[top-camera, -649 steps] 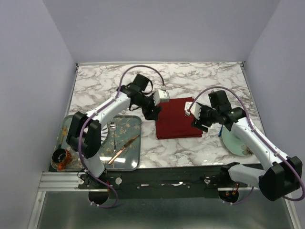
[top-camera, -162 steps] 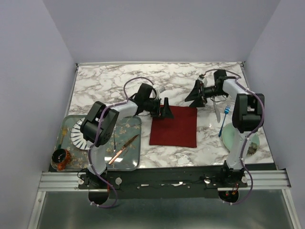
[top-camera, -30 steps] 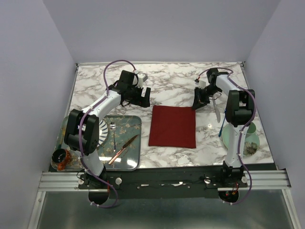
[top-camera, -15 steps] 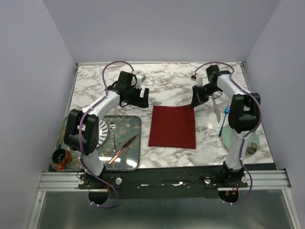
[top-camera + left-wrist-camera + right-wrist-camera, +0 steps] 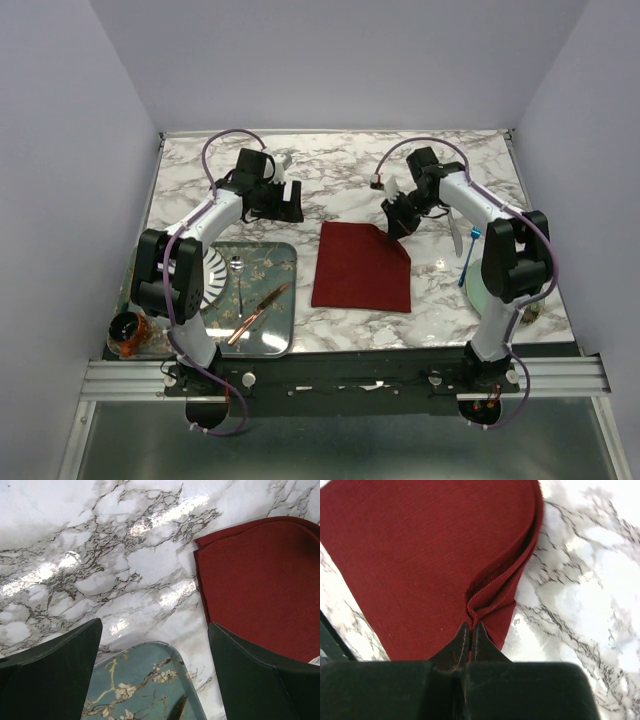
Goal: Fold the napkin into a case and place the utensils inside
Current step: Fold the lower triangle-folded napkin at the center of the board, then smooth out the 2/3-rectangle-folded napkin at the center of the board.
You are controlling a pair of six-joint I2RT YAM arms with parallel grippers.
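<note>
Right tool is pinched tight on the napkin at its far right corner. The cloth bunches into a small ridge at the tips. That corner is lifted off the desk and drawn in over the cloth. The rest of the napkin lies flat mid-desk; the right wrist view shows doubled layers along the edge.

Left tool is gaping wide with nothing in it, over bare marble just off the napkin's far left corner. A corner of the tray shows between its fingers.

The blue-handled fork and the pale utensil lie on the desk right of the napkin, apart from it, near the pale green plate. The tray on the left carries the copper knife and the small spoon.
</note>
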